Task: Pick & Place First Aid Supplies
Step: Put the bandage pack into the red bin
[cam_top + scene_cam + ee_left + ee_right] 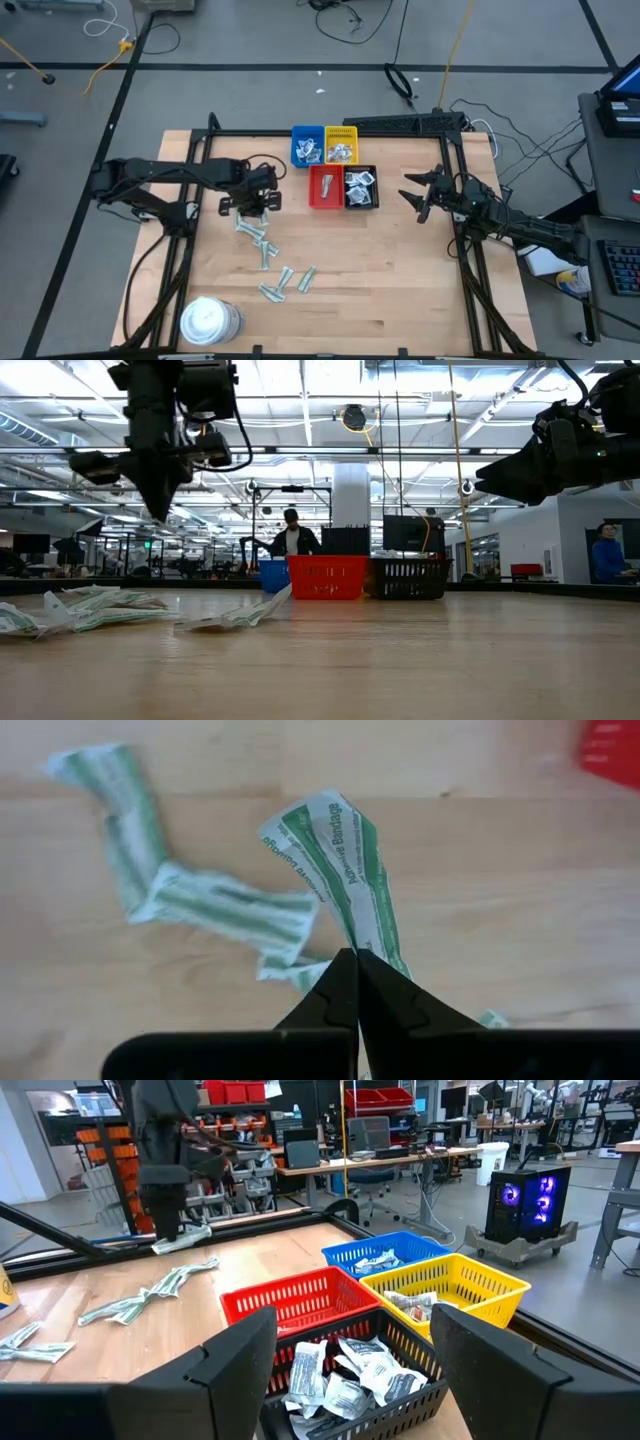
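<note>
Your left pincer hangs above the light wooden surface, its tips pressed together on the end of a white-and-green paper-wrapped bandage strip, pinched by its edge, probably because so flat a thing offers no other hold. More crumpled strips of the same kind lie scattered just below and beside it. Your right pincer waits with its fingers wide apart beside the black mesh tray, near the red tray, likely clear of your carry path.

We see the left gripper pinched shut on a green-striped bandage packet. More packets lie beside it on the wooden table.
</note>
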You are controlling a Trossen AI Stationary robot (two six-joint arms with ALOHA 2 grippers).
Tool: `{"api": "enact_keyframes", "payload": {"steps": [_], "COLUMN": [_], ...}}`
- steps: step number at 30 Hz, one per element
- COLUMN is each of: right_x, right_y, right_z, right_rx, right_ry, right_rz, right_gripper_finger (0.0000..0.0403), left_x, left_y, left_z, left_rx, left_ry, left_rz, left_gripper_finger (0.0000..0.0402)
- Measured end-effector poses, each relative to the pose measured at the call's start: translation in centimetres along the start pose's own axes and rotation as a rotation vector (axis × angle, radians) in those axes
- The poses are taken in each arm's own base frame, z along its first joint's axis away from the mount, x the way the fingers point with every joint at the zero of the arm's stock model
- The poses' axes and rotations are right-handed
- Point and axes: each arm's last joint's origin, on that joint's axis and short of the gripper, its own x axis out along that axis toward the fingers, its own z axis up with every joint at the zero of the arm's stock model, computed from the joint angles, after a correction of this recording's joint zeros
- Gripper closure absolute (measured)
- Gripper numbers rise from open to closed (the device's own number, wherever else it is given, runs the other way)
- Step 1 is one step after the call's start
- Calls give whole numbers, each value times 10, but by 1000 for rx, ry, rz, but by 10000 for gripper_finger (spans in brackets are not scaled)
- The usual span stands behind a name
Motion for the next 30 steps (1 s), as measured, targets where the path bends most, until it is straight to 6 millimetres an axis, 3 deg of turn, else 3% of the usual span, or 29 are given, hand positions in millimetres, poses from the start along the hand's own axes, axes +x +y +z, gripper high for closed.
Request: {"api": "enact_keyframes", "payload": {"steps": [11, 23, 30], "right_x": [0, 0, 0], "right_y": [0, 0, 0], "right_z": [0, 0, 0], "right_rx": [0, 0, 0], "right_ry": [0, 0, 0], "right_rz": [0, 0, 0], "right_gripper_finger": [143, 142, 144], "left_x": [-11, -5, -3], "left_y": [-56, -124, -152], "left_z": [37, 80, 94], "left_rx": [85, 197, 233], "left_ry": [-4, 22, 20], "left_rz": [43, -8, -16], "left_gripper_finger": [401, 401, 401]}}
